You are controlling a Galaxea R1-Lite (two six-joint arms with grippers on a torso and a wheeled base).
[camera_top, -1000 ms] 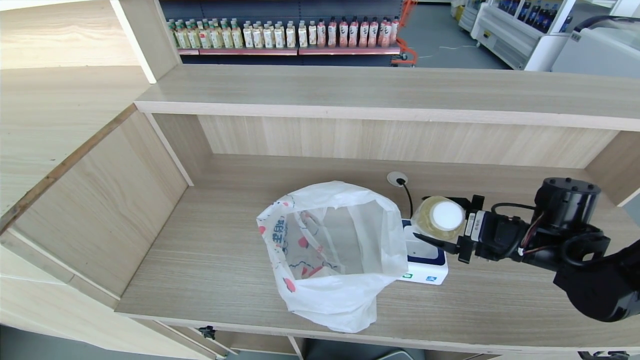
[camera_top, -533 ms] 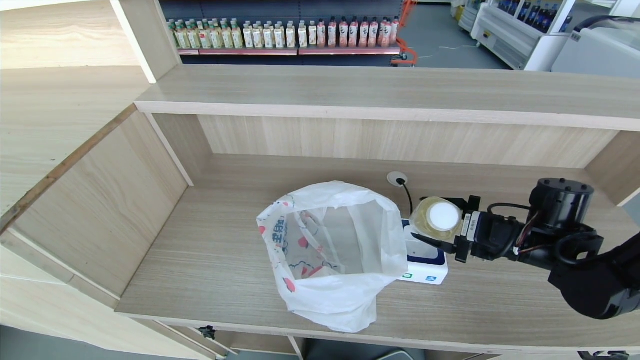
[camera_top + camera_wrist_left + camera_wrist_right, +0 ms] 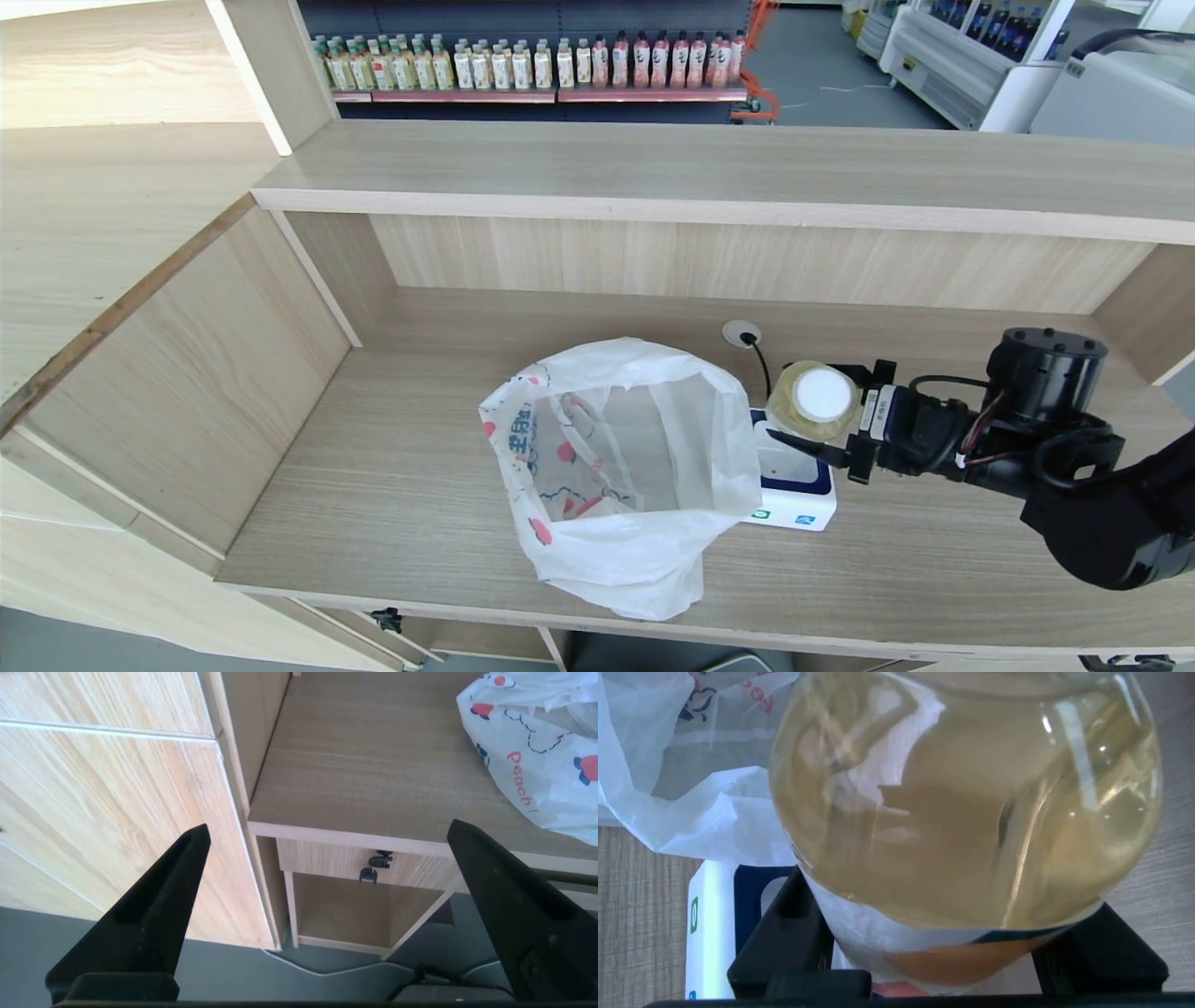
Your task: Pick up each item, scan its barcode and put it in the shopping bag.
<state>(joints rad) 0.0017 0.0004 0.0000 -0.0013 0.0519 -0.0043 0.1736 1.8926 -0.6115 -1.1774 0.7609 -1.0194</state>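
You see the right gripper (image 3: 799, 408) clamping the bottle (image 3: 822, 395) over the scanner (image 3: 795, 487), beside the bag (image 3: 611, 551); the left gripper (image 3: 327, 901) gapes wide.

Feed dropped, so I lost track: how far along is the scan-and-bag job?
Done: the bottle is picked up; the right gripper is shut on it. In hand: the scan, with the bottle held over the scanner beside the shopping bag. Left: dropping it in; the bag's visible inside looks empty. The left gripper hangs open, off the counter.
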